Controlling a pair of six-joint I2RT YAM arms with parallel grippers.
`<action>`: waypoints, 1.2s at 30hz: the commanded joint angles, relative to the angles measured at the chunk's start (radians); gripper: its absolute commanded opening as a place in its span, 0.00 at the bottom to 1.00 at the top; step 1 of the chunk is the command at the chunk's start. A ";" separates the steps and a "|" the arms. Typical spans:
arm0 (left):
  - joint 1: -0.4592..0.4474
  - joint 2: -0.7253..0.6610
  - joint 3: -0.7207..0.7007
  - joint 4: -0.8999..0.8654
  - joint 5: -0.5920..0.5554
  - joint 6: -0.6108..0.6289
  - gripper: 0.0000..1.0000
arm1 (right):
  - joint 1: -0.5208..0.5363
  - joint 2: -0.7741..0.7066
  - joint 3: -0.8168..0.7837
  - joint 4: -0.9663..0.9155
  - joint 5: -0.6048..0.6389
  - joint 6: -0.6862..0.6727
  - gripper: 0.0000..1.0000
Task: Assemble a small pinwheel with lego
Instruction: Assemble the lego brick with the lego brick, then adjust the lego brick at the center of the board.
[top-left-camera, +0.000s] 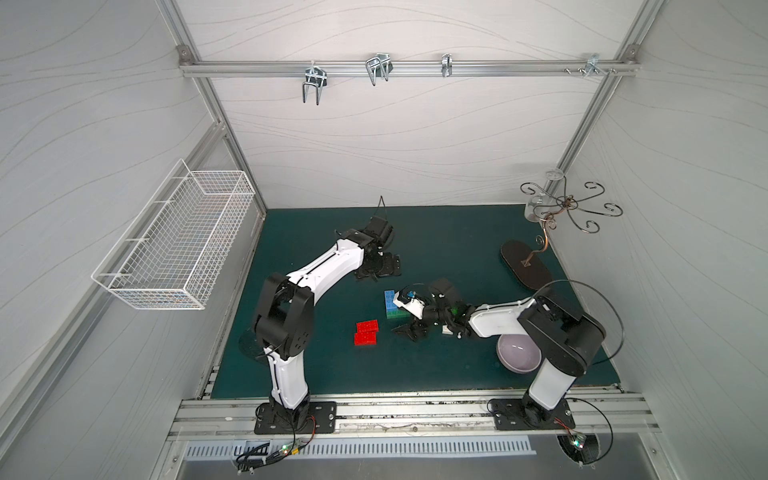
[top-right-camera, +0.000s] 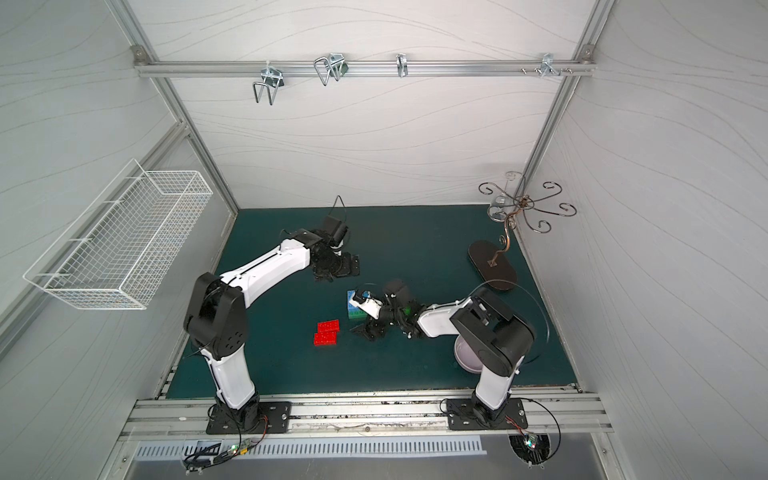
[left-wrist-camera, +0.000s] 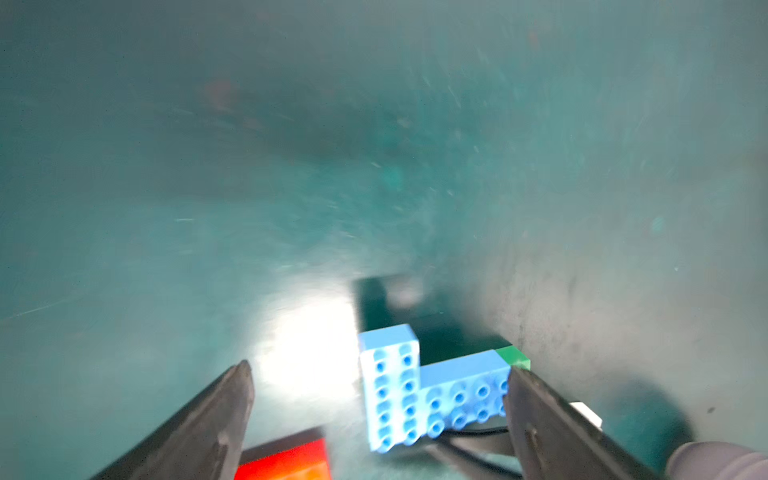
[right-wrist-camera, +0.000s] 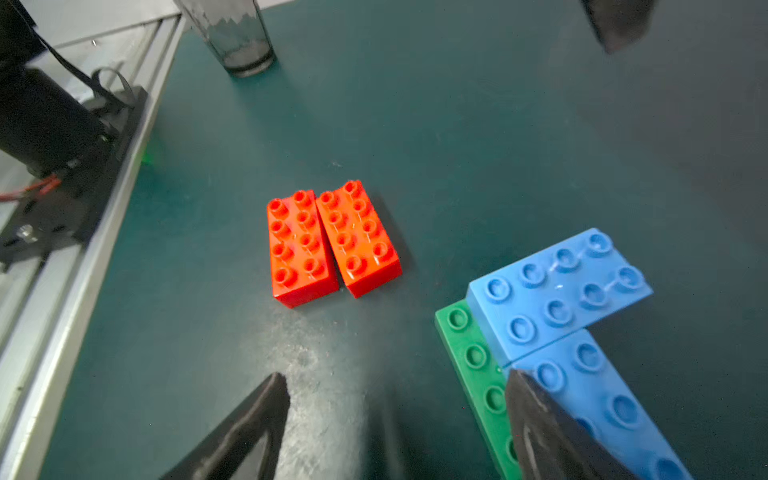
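The part-built pinwheel (top-left-camera: 390, 303) sits near the middle of the mat (top-left-camera: 436, 241) in both top views. It is two blues (right-wrist-camera: 557, 291) laid as an L, with a green (right-wrist-camera: 469, 353) showing under their edge, which reads as the stem carrying the first two blades. Both reds (right-wrist-camera: 332, 243) lie flat, studs up and side by side, just lower left of the build in a top view and apart from it, likely parked within reach of either arm as the next blades. The white brick (left-wrist-camera: 586, 413) lies on the mat at lower right of the left wrist view, and the bowl (top-left-camera: 515, 357) is at lower right in a top view, half under the right arm. The left gripper (left-wrist-camera: 379, 370) has its jaws wide apart and holds nothing. In a top view it hangs above the build in the frame and clear of it, probably so as not to disturb the seated blues. The right gripper (right-wrist-camera: 395, 378) is low beside the build with jaws apart and bare mat between them. One finger (right-wrist-camera: 540, 415) overlaps the green and blue edge at lower right of its view, perhaps to steady the base, though I cannot tell whether it touches. I judge the task about halfway, with the reds and white not yet on.
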 joint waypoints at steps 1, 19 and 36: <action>0.021 -0.089 -0.018 -0.047 0.027 0.020 1.00 | -0.024 -0.100 0.003 -0.080 -0.058 0.052 0.84; -0.147 -0.320 -0.539 -0.038 0.125 0.027 0.92 | -0.057 -0.598 -0.112 -0.434 0.015 0.122 0.82; -0.153 -0.186 -0.550 0.054 0.162 0.208 0.99 | -0.056 -0.639 -0.110 -0.459 -0.016 0.126 0.82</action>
